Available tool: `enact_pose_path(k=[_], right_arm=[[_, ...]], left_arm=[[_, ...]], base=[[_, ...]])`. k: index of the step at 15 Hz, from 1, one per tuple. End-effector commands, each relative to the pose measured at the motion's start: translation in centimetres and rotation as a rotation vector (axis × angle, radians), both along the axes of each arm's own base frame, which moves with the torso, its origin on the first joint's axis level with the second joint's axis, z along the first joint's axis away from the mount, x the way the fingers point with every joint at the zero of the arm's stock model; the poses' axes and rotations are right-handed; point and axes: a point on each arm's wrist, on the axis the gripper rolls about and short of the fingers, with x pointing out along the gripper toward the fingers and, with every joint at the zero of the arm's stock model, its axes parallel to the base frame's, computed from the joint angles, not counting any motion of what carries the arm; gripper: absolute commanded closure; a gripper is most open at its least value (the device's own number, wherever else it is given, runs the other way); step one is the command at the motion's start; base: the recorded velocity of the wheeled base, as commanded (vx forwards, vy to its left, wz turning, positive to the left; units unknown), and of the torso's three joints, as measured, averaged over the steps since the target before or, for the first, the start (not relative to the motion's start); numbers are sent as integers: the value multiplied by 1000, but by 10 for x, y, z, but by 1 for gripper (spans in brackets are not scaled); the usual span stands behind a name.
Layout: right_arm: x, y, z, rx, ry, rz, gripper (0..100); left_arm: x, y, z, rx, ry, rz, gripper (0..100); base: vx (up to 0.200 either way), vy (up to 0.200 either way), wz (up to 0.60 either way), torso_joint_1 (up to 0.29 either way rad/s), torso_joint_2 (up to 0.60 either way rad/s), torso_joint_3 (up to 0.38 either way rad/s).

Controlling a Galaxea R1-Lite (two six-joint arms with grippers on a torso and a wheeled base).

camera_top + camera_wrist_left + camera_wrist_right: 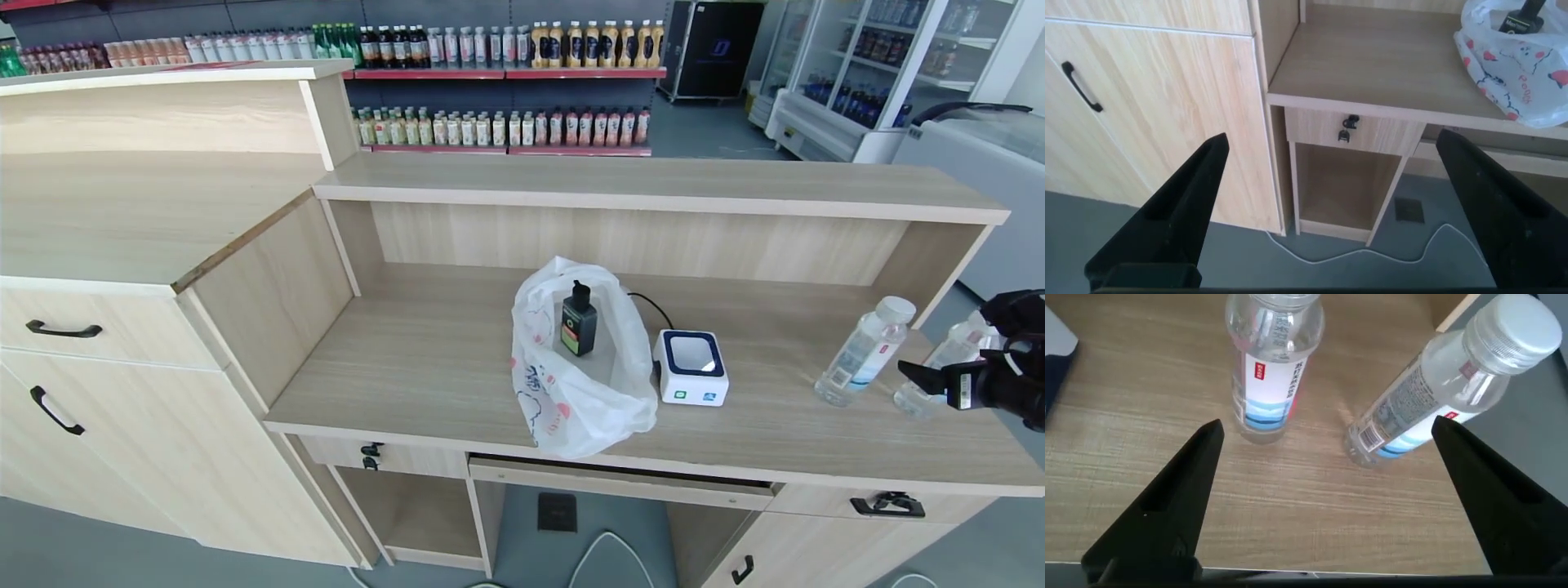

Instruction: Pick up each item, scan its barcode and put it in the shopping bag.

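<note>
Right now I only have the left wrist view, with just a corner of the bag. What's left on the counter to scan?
Observer: One clear bottle and a second bottle, both toward the right end of the counter.
Operator: Where's the scanner?
Observer: The white scanner sits just right of the shopping bag.
Operator: And the right arm?
Observer: The right gripper hangs before both bottles, fingers open, holding nothing.

So on the counter (pixel 408 367), the shopping bag (pixel 571 400) sits mid-way with a bottle (pixel 578 322) standing in it. The scanner (pixel 691 367) is just right of the bag. Well off right there's a water bottle (pixel 864 353), with a second water bottle (pixel 951 351) beside it, farther right.
</note>
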Motion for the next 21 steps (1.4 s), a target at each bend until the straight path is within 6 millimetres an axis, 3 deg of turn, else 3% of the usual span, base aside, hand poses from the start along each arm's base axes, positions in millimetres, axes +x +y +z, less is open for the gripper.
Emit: enact_pose_path(k=[1, 5, 9, 12, 21], right_arm=[[5, -4, -6, 7, 10, -3, 0], [21, -14, -21, 16, 13, -4, 0], [42, -19, -49, -1, -25, 19, 0], [62, -8, -69, 4, -44, 86, 0], [100, 16, -86, 13, -115, 165, 0]], left_arm=[[0, 0, 0, 0, 0, 0, 0], [0, 0, 0, 0, 0, 0, 0], [0, 0, 0, 0, 0, 0, 0], [0, 0, 0, 0, 0, 0, 0], [0, 0, 0, 0, 0, 0, 0]], base=[[0, 0, 0, 0, 0, 0], [0, 0, 0, 0, 0, 0], [0, 0, 0, 0, 0, 0], [0, 0, 0, 0, 0, 0], [0, 0, 0, 0, 0, 0]])
